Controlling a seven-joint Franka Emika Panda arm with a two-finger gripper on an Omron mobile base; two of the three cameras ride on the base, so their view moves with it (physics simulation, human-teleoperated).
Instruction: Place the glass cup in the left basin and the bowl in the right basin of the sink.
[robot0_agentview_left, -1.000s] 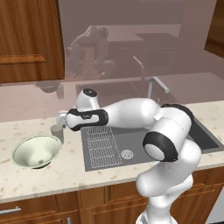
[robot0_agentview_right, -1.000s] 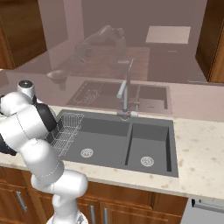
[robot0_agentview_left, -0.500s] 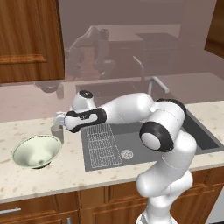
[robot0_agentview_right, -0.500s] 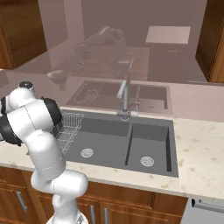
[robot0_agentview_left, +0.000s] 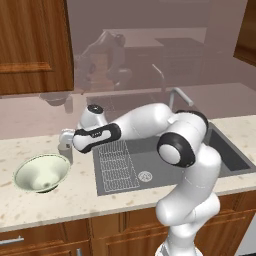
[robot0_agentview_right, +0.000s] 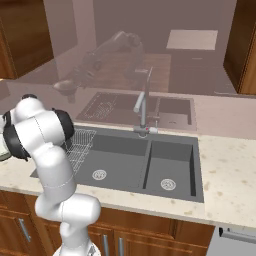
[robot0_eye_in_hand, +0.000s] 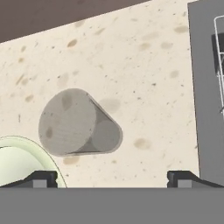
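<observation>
The glass cup (robot0_eye_in_hand: 76, 122) stands upright on the speckled counter, seen from above, and it sits just right of the bowl in the left base view (robot0_agentview_left: 65, 151). My gripper (robot0_eye_in_hand: 111, 177) hangs over it, open, with one fingertip (robot0_eye_in_hand: 41, 177) on each side and nothing held. The same gripper (robot0_agentview_left: 65, 136) sits right above the cup in the left base view. The pale cream-green bowl (robot0_agentview_left: 42, 172) rests on the counter left of the sink; its rim (robot0_eye_in_hand: 26, 146) shows at the lower left. The left basin (robot0_agentview_right: 112, 160) holds a wire rack (robot0_agentview_right: 80, 145). The right basin (robot0_agentview_right: 170, 167) is bare.
The sink's dark rim (robot0_eye_in_hand: 205, 87) lies a short way right of the cup. A curved metal faucet (robot0_agentview_right: 142, 107) stands behind the divider. Wooden wall cabinets (robot0_agentview_left: 30, 45) hang above the counter. My arm spans the left basin (robot0_agentview_left: 150, 120).
The arm has shifted only slightly, keeping the gripper over the glass cup beside the bowl. Cup and bowl have not moved.
</observation>
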